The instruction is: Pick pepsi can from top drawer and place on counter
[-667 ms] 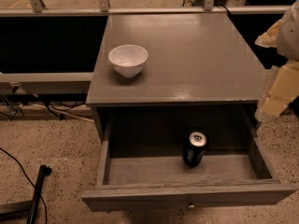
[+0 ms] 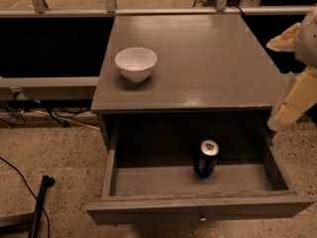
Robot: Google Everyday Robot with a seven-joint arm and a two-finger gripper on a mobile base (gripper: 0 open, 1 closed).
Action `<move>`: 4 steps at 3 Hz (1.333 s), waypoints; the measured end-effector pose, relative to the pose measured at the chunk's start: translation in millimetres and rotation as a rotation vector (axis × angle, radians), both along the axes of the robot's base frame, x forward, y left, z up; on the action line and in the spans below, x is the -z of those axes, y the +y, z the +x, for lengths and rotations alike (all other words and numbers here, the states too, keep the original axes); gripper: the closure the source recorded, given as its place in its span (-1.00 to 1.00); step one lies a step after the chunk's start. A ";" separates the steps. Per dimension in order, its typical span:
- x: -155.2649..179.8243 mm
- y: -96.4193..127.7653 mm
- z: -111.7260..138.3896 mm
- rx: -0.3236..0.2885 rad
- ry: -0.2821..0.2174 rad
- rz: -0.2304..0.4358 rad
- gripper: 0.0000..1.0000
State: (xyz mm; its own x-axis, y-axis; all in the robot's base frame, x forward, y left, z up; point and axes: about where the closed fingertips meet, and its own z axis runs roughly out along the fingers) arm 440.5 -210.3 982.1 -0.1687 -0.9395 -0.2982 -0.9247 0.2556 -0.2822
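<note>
- Dark blue cylindrical pepsi can [image 2: 206, 158] stands upright inside the open grey-brown wooden top drawer [image 2: 198, 205].
- Cream gripper [image 2: 283, 114] hangs beside the smooth grey-brown counter [image 2: 208, 68], at its right edge; whether it is open or closed, I cannot tell.

The table [image 2: 208, 58] is a flat grey-brown wooden top, slightly glossy, with a pale glare along its front edge. The end effector [image 2: 287, 110] hangs just off the table's front right corner, beside the edge and not over the surface. One thing lies on the table: a white bowl [image 2: 135, 63], upright with its mouth up, well apart from the end effector on the far side, near the left edge. It casts a soft shadow on the wood at its base.
</note>
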 end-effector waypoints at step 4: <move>126.8 41.1 -24.6 -0.057 -0.182 0.514 -1.00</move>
State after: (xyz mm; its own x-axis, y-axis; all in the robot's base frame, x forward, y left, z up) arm 415.9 -169.2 855.3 -0.0247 -0.6712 -0.7409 -0.8888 0.3539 -0.2910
